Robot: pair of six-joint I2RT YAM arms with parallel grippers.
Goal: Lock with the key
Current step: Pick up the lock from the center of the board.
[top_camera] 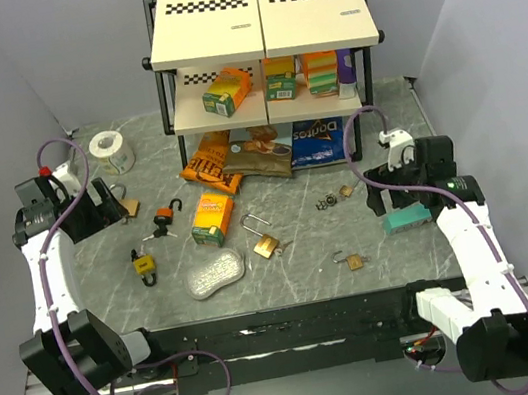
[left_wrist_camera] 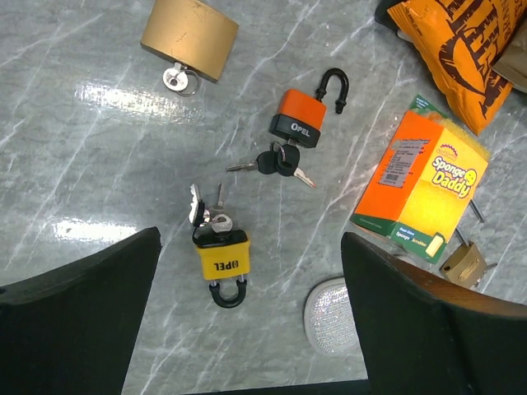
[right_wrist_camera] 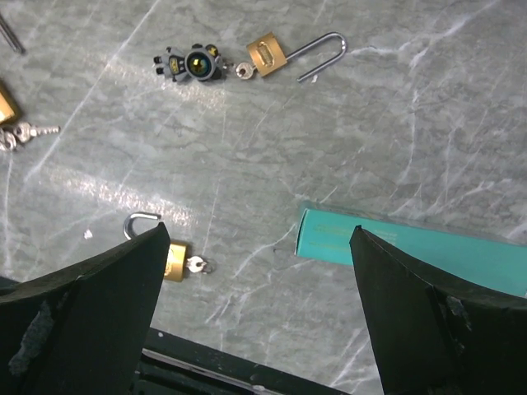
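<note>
Grey marbled bench (top_camera: 304,257), strewn with padlocks. The orange padlock (left_wrist_camera: 298,125) lies flat on its broad face, shackle open, key (left_wrist_camera: 276,160) in its base, below the left end effector (left_wrist_camera: 251,234). It and the right end effector (right_wrist_camera: 259,229) gape wide, empty. The padlock is probably dense, rigid and slick: pinch the body's flat faces.

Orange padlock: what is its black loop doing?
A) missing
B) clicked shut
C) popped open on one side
C: the orange padlock has its black loop lifted, and one end hangs free of the body.
</note>
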